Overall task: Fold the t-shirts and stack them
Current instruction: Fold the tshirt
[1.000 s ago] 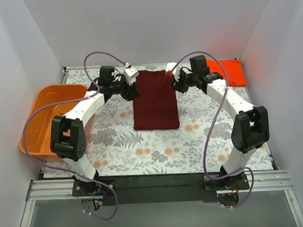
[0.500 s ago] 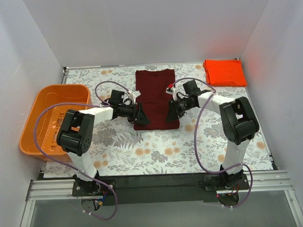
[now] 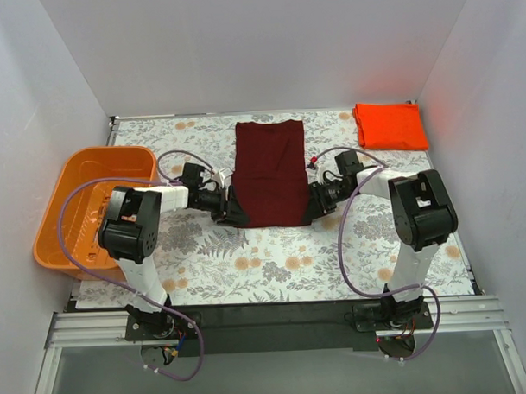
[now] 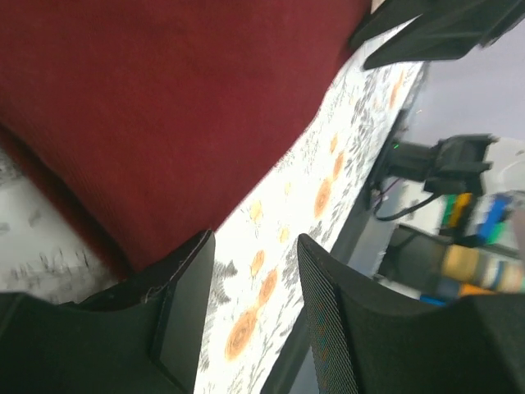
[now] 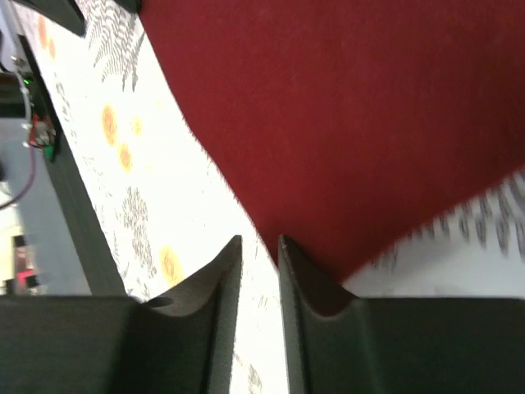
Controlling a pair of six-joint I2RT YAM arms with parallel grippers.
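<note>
Left gripper (image 4: 253, 246) stands apart, a corner of the maroon t-shirt (image 3: 269, 166) beside it. Right gripper (image 5: 259, 246) is nearly together at another corner; I cannot tell whether it pinches.

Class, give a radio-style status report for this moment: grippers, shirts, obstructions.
Left gripper open at near-left corner of maroon shirt. Right gripper narrow at near-right corner, grip unclear. Orange shirt folded, far right. Nothing blocking.

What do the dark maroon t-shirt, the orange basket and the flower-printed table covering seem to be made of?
Dark maroon cloth t-shirt: soft matte fabric, likely knit; looks smooth close up.
Orange rectangular basket: probably moulded plastic; smooth, slightly glossy, rigid rim.
Flower-printed table covering: thin flat printed sheet, cloth or vinyl, cannot tell which.
</note>
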